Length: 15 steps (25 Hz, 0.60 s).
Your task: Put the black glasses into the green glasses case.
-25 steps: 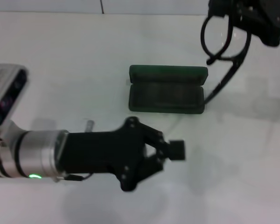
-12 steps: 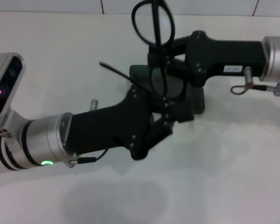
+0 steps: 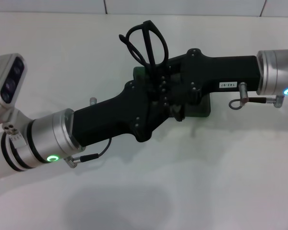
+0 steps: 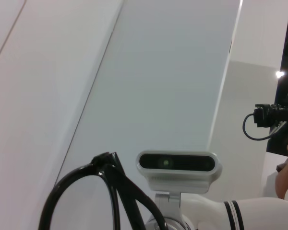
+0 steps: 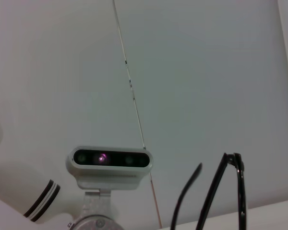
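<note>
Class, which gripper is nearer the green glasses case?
Neither clearly: the left gripper and right gripper meet directly above the green glasses case, at the black glasses.

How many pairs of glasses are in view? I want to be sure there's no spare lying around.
1. The black glasses stand upright above the green glasses case, where the left gripper and right gripper meet. The arms could hide others.

Both hands [image 3: 164, 98] crowding green glasses case [image 3: 205, 106]

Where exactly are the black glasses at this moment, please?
In the head view, the black glasses stand upright at centre, above the green glasses case, where the left gripper and right gripper meet.
</note>
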Each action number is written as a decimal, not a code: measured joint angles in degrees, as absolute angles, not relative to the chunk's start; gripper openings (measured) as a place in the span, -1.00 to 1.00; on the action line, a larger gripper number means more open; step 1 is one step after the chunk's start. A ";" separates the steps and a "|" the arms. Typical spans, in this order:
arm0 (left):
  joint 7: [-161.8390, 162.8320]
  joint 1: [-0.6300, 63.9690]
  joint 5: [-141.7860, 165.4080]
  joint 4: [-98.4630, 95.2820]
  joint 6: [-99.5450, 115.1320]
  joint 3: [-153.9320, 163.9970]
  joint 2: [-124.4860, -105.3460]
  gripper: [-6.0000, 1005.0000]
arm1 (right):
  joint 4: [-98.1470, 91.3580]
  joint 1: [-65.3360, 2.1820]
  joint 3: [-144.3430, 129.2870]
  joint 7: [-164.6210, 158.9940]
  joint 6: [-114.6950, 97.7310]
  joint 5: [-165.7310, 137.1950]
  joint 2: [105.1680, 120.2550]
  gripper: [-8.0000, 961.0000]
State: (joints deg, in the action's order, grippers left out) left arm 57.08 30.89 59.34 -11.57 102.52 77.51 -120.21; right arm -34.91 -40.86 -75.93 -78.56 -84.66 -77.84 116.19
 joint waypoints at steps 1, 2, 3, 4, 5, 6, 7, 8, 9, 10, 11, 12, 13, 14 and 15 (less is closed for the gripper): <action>57.11 30.98 59.47 -11.56 102.42 77.53 -120.19 -0.93 | -34.91 -40.93 -76.06 -78.58 -84.63 -77.86 116.19 -0.72; 57.12 30.99 59.51 -11.56 102.38 77.53 -120.18 -0.93 | -34.91 -40.94 -76.22 -78.60 -84.61 -77.87 116.19 -0.72; 57.14 30.99 59.54 -11.55 102.36 77.54 -120.18 -0.93 | -34.91 -40.97 -76.41 -78.62 -84.57 -77.87 116.19 -0.72; 57.18 30.98 59.56 -11.54 102.36 77.55 -120.19 -0.93 | -34.91 -40.99 -76.47 -78.63 -84.55 -77.86 116.19 -0.72; 57.24 30.96 59.59 -11.53 102.35 77.56 -120.18 -0.93 | -34.92 -41.00 -76.51 -78.63 -84.54 -77.88 116.19 -0.72; 57.28 30.94 59.60 -11.52 102.34 77.58 -120.19 -0.93 | -34.93 -41.00 -76.52 -78.63 -84.54 -77.90 116.19 -0.72; 57.34 30.92 59.62 -11.52 102.33 77.61 -120.19 -0.93 | -34.95 -41.00 -76.52 -78.62 -84.54 -77.97 116.19 -0.72; 57.39 30.89 59.63 -11.51 102.33 77.64 -120.19 -0.93 | -34.97 -41.01 -76.55 -78.63 -84.54 -78.05 116.19 -0.72; 57.56 30.86 59.64 -11.51 102.30 77.67 -120.20 -0.93 | -35.00 -41.01 -76.58 -78.63 -84.54 -78.11 116.19 -0.72; 57.62 30.86 59.65 -11.51 102.29 77.67 -120.20 -0.93 | -35.00 -41.01 -76.60 -78.64 -84.54 -78.14 116.19 -0.72; 57.72 30.85 59.66 -11.51 102.27 77.67 -120.20 -0.93 | -35.00 -41.02 -76.62 -78.65 -84.53 -78.15 116.19 -0.72; 57.78 30.85 59.68 -11.51 102.26 77.68 -120.21 -0.93 | -35.00 -41.03 -76.63 -78.65 -84.53 -78.16 116.19 -0.72; 57.81 30.84 59.71 -11.50 102.25 77.69 -120.21 -0.93 | -34.99 -41.03 -76.65 -78.65 -84.53 -78.17 116.18 -0.72; 57.82 30.80 59.72 -11.51 102.23 77.70 -120.23 -0.93 | -34.97 -41.03 -76.68 -78.66 -84.53 -78.18 116.16 -0.72; 57.83 30.77 59.72 -11.51 102.24 77.70 -120.23 -0.93 | -34.96 -41.00 -76.69 -78.66 -84.52 -78.19 116.12 -0.72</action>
